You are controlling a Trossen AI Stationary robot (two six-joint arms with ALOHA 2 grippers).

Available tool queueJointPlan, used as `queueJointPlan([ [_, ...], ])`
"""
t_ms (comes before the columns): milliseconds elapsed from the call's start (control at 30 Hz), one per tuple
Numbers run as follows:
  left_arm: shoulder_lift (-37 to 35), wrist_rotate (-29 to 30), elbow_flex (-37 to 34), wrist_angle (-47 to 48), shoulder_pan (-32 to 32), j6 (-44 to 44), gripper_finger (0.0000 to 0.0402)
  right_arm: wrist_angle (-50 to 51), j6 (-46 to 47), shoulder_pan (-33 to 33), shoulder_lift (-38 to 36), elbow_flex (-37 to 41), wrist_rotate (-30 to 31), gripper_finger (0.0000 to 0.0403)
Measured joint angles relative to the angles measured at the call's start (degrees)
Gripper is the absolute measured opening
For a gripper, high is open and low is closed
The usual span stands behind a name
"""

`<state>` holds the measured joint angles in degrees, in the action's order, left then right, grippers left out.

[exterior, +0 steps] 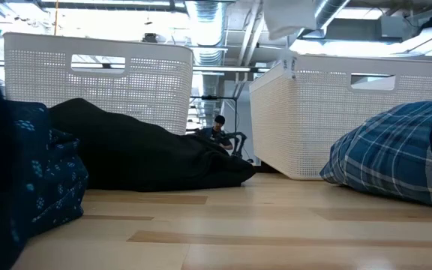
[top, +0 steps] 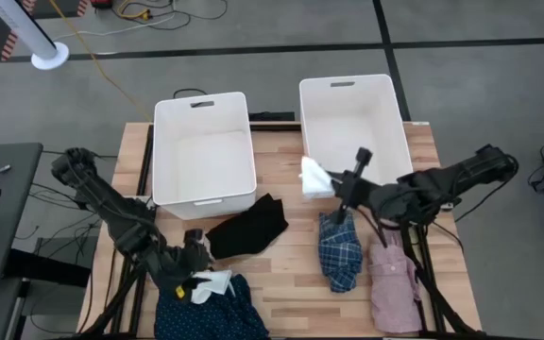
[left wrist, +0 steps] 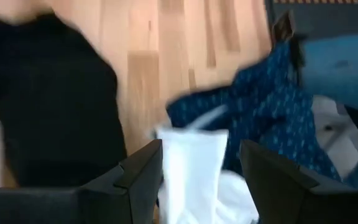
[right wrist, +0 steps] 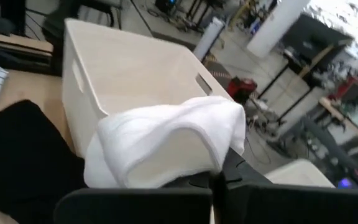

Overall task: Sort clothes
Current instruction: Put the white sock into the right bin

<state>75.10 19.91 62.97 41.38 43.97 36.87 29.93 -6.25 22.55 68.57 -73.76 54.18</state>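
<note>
while the right gripper (top: 340,195) is hanging over the near edge of the right bin (top: 366,94), its fingers are pinching together on a white garment (top: 314,177), which is drooping beside the bin's front wall; from the right wrist the cloth (right wrist: 166,146) is folding over the fingertips and hiding them. the left gripper (top: 199,274) is hanging above the table's (top: 281,274) near left, its fingers (left wrist: 138,171) standing apart with a pale, white-looking piece of cloth (left wrist: 194,174) lying between them; that view is smeared, so i cannot tell whether the fingers are touching it. from above the same pale cloth (top: 211,283) is resting on the navy patterned garment (top: 206,316), which is running off the bottom edge of the picture.

the black garment (top: 248,227) is lying in front of the left bin (top: 204,151), between the two arms. the blue plaid garment (top: 340,250) is bunching just under the right arm, and the pale pink garment (top: 395,283) is lying just beside it, nearer the right edge, partly covered by the arm.

from table height the black heap (exterior: 133,154) is blocking the lower part of the left bin (exterior: 96,75), the plaid (exterior: 396,157) is cut off at the right, and the navy (exterior: 28,172) is cut off at the left. the right bin (exterior: 343,112) is standing flat on the wood. a blurred white shape at the top edge is hard to make out.
</note>
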Motion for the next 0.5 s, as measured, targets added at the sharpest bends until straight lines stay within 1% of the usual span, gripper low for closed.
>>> queueJointPlan([
  [200,2.8,-4.6,-3.6,-1.7,1.9,7.1,0.0210,7.7,5.5,-3.0,-1.9,0.0,0.0,0.0000],
  [500,9.2,-7.4,-4.4,-1.7,3.7,12.9,0.0210,20.8,16.7,-6.7,-2.7,0.0,-0.3,0.0002],
])
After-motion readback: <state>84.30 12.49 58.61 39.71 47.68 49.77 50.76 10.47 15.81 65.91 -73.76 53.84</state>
